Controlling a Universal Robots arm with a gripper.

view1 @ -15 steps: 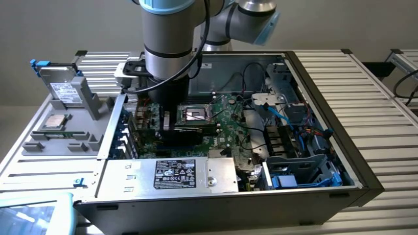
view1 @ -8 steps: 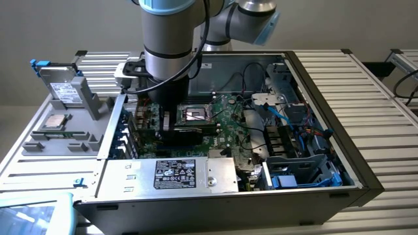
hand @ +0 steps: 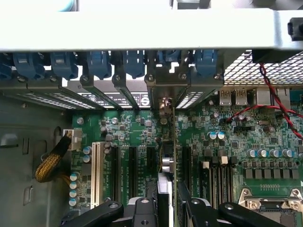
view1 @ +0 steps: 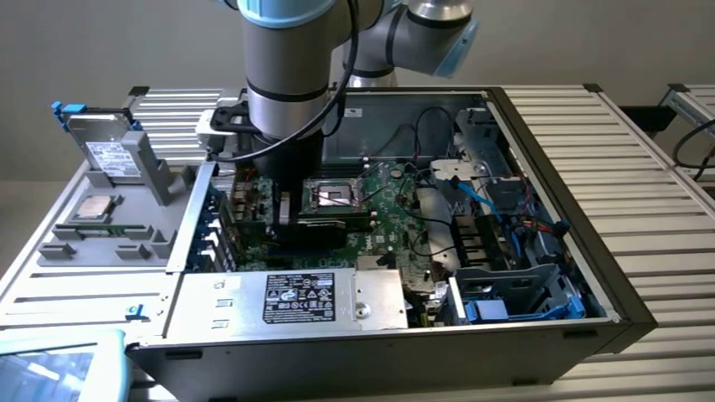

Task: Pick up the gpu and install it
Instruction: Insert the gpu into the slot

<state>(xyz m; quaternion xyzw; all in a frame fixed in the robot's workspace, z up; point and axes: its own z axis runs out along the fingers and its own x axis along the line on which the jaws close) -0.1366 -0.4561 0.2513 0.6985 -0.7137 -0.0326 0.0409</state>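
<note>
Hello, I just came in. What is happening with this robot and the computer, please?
A grey robot arm reaches down into an open desktop computer case. Its pincer holds the gpu, a thin card with a silver end bracket, edge-on over the green motherboard, in line with the black expansion slots. I cannot tell if the card is fully seated.

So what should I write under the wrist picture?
Gripper holds the gpu edge-on over the green motherboard slots.

Gpu [hand: 166, 156] upright between tool [hand: 165, 208] fingers, above motherboard [hand: 222, 142] slots.
</note>
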